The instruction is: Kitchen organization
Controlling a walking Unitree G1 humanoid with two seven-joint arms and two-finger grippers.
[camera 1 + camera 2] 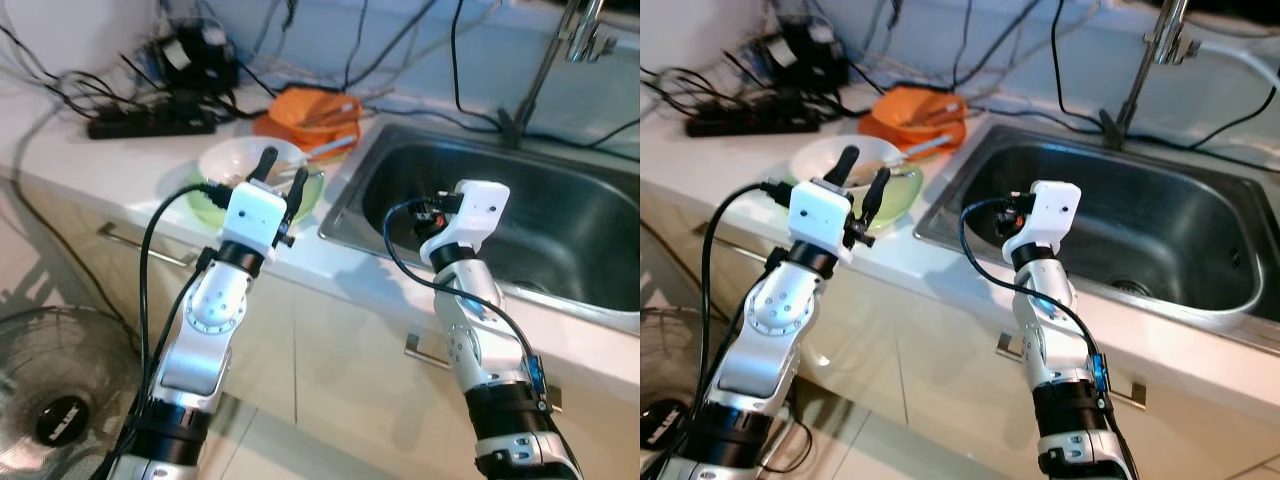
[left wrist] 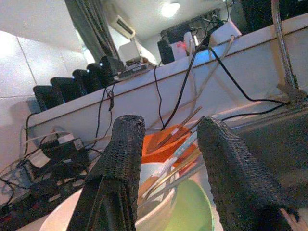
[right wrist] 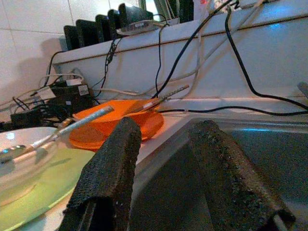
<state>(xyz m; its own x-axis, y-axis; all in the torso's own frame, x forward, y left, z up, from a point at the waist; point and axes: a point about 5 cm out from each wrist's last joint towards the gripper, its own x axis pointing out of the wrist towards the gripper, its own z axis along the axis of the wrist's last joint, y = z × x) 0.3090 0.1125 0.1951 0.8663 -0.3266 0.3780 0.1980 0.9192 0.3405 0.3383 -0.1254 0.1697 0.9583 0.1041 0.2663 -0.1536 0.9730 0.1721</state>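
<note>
Dishes sit in two stacks on the white worktop [image 1: 120, 165], left of the sink [image 1: 520, 215]. Near stack: white bowl [image 1: 232, 160] resting on a green plate [image 1: 200, 208], just beside the sink's left rim. Far stack: orange bowls [image 1: 305, 110] behind it, towards the wall. Chopsticks [image 1: 325, 150] lie across the stacks, long axis running from the white bowl towards the sink side; more sticks rest in the orange bowls, tips pointing up and away towards the wall in the left wrist view.

Writing: a dark badge on the hub of the floor fan [image 1: 60, 420] carries pale lettering, too blurred to read. No other labels legible.

Left gripper [image 1: 283, 182] is raised above the near edge of the white bowl, fingers [image 2: 120, 159] spread apart and pointing up and away, nothing between them. Right gripper [image 3: 163, 159] is held over the sink's front-left corner, fingers [image 3: 108, 173] also parted and empty, aimed towards the orange bowls.

Surroundings: stainless sink set into the worktop, tap [image 1: 580, 35] at the middle of its back edge. Black power strip [image 1: 150, 125] and many black cables [image 1: 400, 40] trail along the back wall. White cabinet fronts with bar handles [image 1: 140, 245] below. Tiled floor.
</note>
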